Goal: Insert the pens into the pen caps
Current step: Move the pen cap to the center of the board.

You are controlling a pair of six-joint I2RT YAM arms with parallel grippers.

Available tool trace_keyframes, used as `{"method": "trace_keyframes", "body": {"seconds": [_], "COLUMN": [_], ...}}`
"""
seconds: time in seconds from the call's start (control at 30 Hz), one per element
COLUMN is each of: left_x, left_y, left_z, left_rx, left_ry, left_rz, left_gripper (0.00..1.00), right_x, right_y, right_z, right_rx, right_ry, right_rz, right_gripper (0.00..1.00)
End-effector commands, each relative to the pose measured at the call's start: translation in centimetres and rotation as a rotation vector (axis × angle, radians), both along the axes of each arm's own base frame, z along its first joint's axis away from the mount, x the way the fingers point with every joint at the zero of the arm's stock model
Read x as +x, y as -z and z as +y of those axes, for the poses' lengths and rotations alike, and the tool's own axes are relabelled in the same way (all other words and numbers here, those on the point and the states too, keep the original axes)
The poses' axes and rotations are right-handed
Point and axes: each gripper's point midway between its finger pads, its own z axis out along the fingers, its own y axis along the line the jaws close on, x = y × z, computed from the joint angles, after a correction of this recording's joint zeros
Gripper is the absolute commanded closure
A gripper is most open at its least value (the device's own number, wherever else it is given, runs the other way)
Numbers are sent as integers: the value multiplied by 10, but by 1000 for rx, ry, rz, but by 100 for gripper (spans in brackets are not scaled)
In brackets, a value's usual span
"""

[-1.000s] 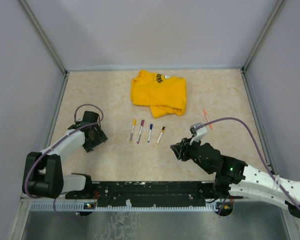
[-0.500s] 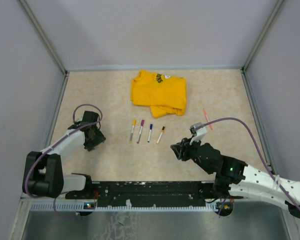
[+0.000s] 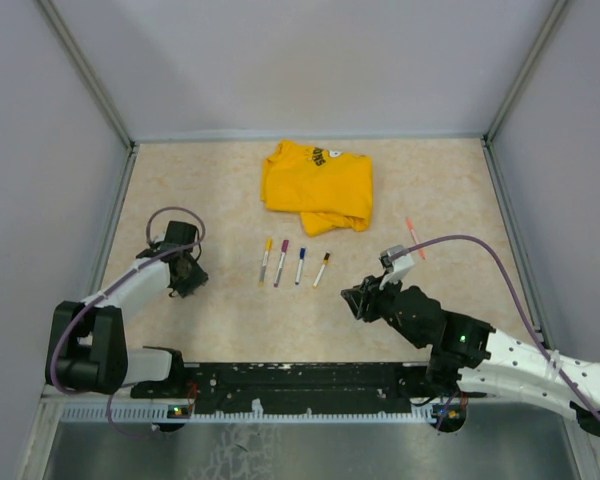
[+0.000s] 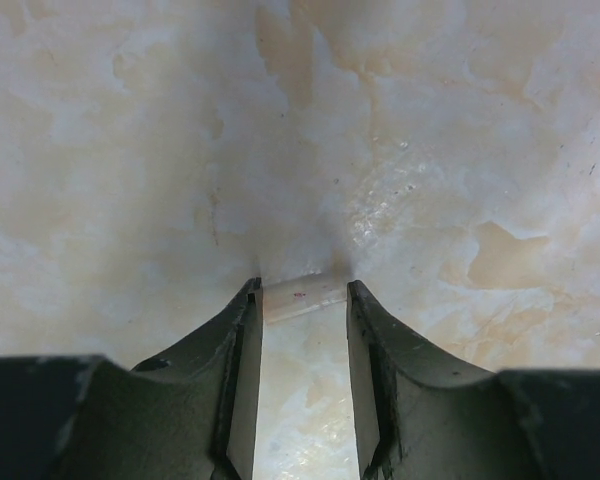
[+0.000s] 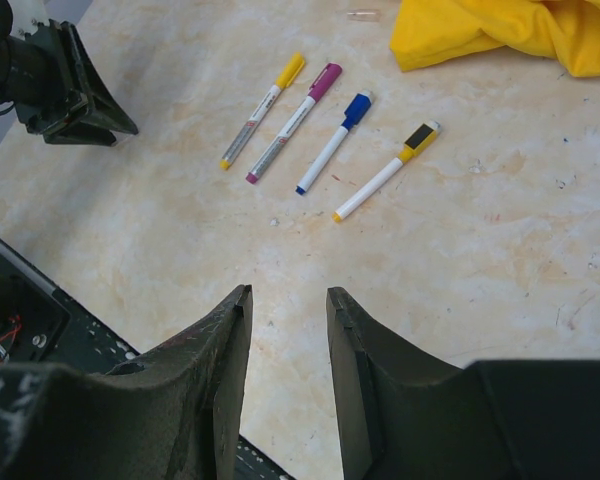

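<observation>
Your left gripper (image 4: 303, 292) is down on the bench (image 4: 460, 150) at its left side. The jaws are drawn in against both ends of a small whitish cap (image 4: 300, 300), which lies crosswise between the fingertips. Your right gripper (image 5: 287, 295) hangs partly open with nothing in it, on the near side of four pens (image 5: 330, 148). These lie side by side in a row, coloured caps on their far ends. An orange-red pen (image 3: 414, 238) lies apart at the right, near the yellow T-shirt (image 3: 318, 185).
</observation>
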Motion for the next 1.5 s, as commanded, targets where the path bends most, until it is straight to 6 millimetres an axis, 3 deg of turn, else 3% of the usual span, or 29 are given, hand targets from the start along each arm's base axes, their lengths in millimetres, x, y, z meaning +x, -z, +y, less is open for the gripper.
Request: {"method": "trace_keyframes", "body": {"seconds": [0.0,0.17,0.3,0.47,0.67,0.93,1.2,1.47], "left_x": [-1,0,-1,-9,-39,-59,-65,-58], "left_y": [0,-9,-18,-30,-25,-25,-6,-15], "left_z": [-5,-19,-43,-90,-157,-216,-235,-238], "left_rx": [-28,-95,-167,-218,-254,-220,-150,-128], "left_ry": [27,83,155,268,426,580,659,688], "left_rz": [-5,-27,-51,-76,-16,-4,49,21], "left_gripper": [63,64,64,65,66,65,57,40], "right_x": [3,3,3,3,4,4,2,2], "right_y": [-11,-12,-13,-11,-12,-12,-11,-10], "right_z": [3,5,8,13,15,8,5,4], "right_rx": [29,33,37,33,33,40,49,48], "right_ry": [7,2,-5,-18,-18,2,9,14], "right_rz": [-31,-29,-31,-27,-25,-21,-12,-10], "right_gripper": [63,63,63,63,63,63,63,63]}}
